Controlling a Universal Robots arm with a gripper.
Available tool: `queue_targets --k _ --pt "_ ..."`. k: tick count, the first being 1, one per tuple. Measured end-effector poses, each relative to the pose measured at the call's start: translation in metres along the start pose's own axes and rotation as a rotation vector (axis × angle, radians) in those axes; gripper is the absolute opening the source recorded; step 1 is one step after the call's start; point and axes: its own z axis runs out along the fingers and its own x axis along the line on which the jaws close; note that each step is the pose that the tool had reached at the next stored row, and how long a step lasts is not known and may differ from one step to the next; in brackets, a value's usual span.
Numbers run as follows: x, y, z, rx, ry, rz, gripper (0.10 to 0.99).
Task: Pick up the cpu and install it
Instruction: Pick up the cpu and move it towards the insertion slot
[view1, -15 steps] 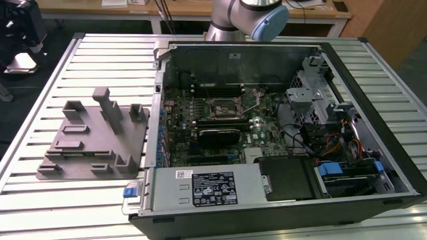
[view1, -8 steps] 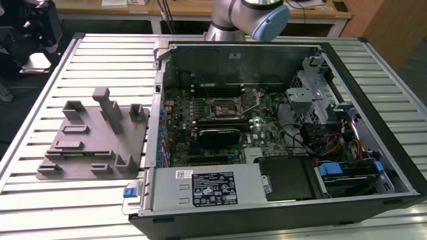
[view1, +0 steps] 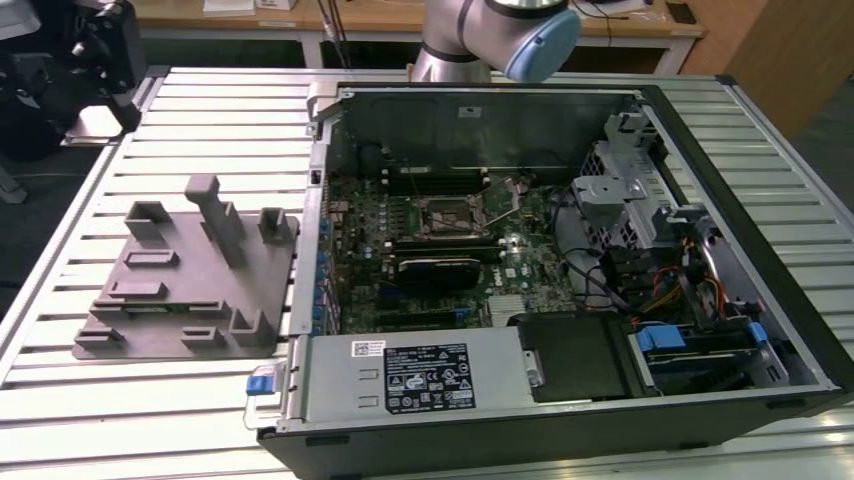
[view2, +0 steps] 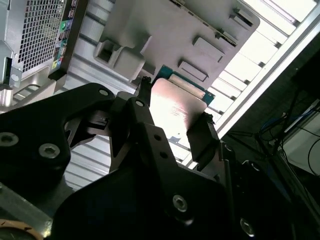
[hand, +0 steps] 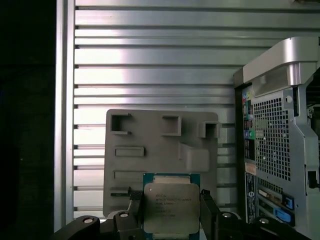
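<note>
Silvery cpu (hand: 171, 207) sat clamped between my jaws, held clear above the grey holder (hand: 160, 150) on the bench (hand: 150, 60), beside the computer case (hand: 275, 140); I judged keeping it level and firmly gripped mattered most.

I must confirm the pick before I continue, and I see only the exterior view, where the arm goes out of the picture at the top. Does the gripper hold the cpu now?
Observer: Yes. In the first wrist view the gripper is shut on the cpu, with its fingers on two opposite edges.
Operator: Thank you. Does the cpu touch the grey fixture?
Observer: No. In both wrist views the cpu is held apart from the grey fixture, which lies on the table beyond it.
</note>
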Motion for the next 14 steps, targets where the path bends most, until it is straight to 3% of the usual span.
queue_targets --k 14 --pt "-0.0334 0.001 0.0012 0.0 0.0001 0.0 0.541"
